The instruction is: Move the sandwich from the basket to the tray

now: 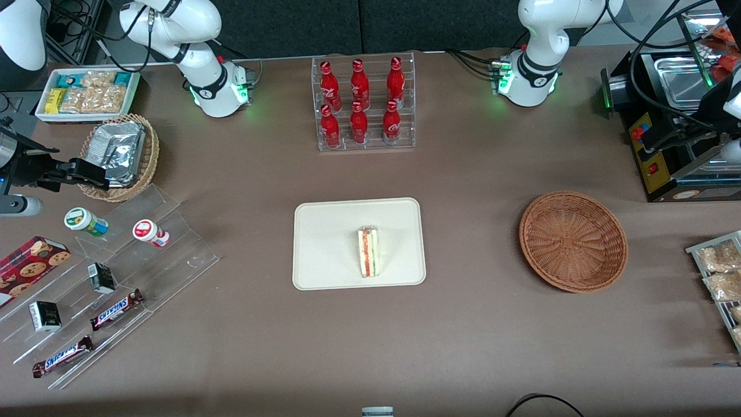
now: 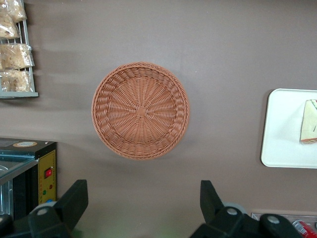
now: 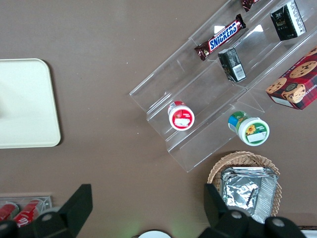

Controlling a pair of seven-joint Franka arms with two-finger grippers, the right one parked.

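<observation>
The sandwich [image 1: 368, 252], a pale wedge with orange-red and green layers, stands on the cream tray [image 1: 324, 231] in the middle of the table. It also shows in the left wrist view [image 2: 309, 121], on the tray [image 2: 285, 134]. The reddish-brown wicker basket [image 1: 573, 240] sits empty toward the working arm's end of the table. My left gripper [image 2: 143, 191] is open and empty. It hangs high above the table, beside the basket [image 2: 140, 110] and well apart from it.
A clear rack of red bottles [image 1: 365, 104] stands farther from the front camera than the tray. A black machine [image 1: 671, 127] and a rack of snack bags [image 1: 718, 278] flank the basket. An acrylic shelf with candy bars [image 1: 116, 278] and a tan basket of foil packets [image 1: 121, 156] lie toward the parked arm's end.
</observation>
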